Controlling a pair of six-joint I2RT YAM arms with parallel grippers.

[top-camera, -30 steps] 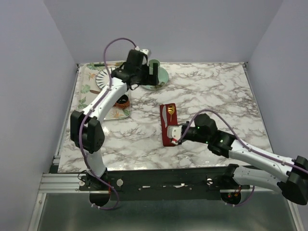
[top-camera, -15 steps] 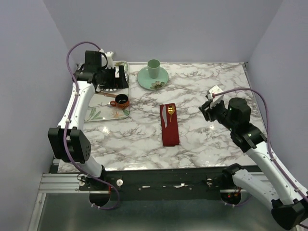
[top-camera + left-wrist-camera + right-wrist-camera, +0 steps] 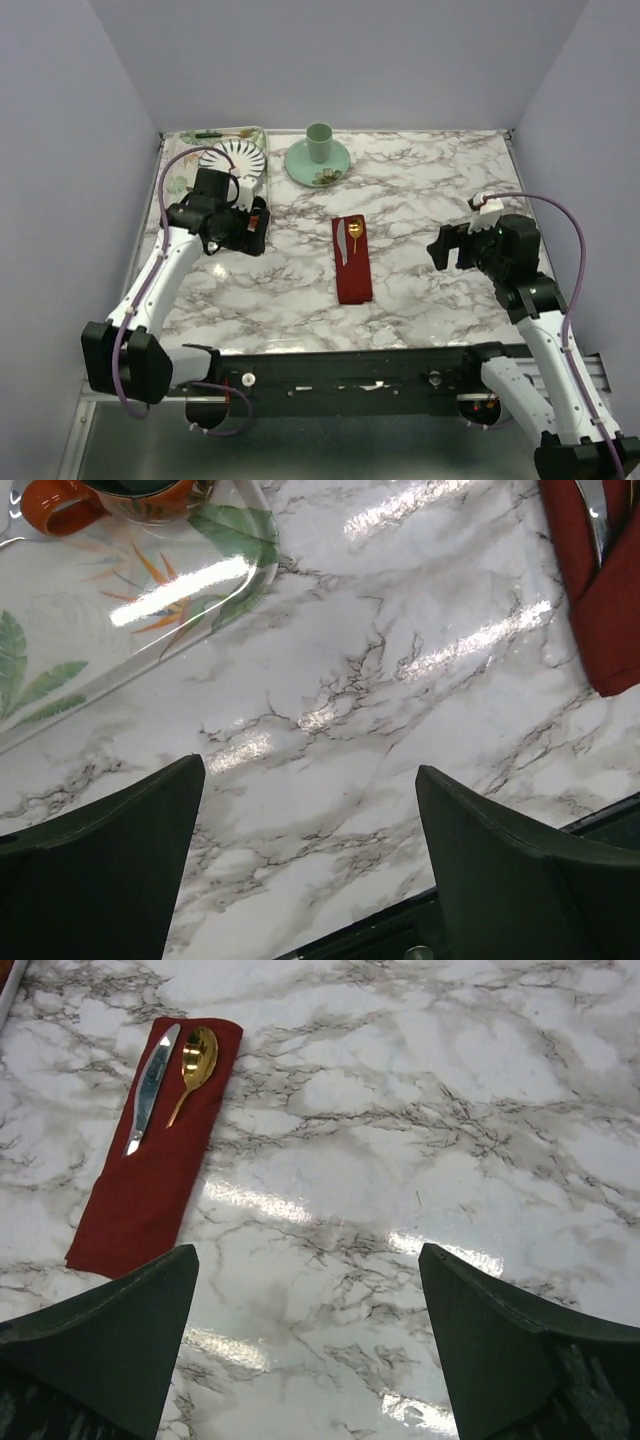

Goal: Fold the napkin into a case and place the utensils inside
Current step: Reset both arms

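Right pincer (image 3: 307, 1255): wide open and empty, above bare desk (image 3: 430, 190), well to the right of the cloth.
Left pincer (image 3: 305, 780): also wide open, nothing between the fingers, above the desk just beside the tray (image 3: 120, 630).
Case (image 3: 352, 275): the dark red napkin lies folded as 1 narrow long strip at the middle of the desk.
Case, handling: soft, light and limp. I think it will unfold or slide on the glossy marble, so it is better to pinch 1 short end through all layers.
Knife (image 3: 150, 1090) and spoon (image 3: 195, 1055): side by side on the far end of the case. If the handles go under a fold, I cannot tell.
Utensils, handling: thin, stiff, smooth metal, probably slippery. Take each one across the handle.
Orange mug (image 3: 110, 495): on the tray.
Far side: striped plate (image 3: 240, 160), and green cup (image 3: 319, 142) on its saucer (image 3: 335, 165).
Change: 1 second before, the right pincer was nearly closed at the near end of the case; now it is drawn away and open. The left arm has come nearer from the far edge. The case and the 2 utensils have not moved.
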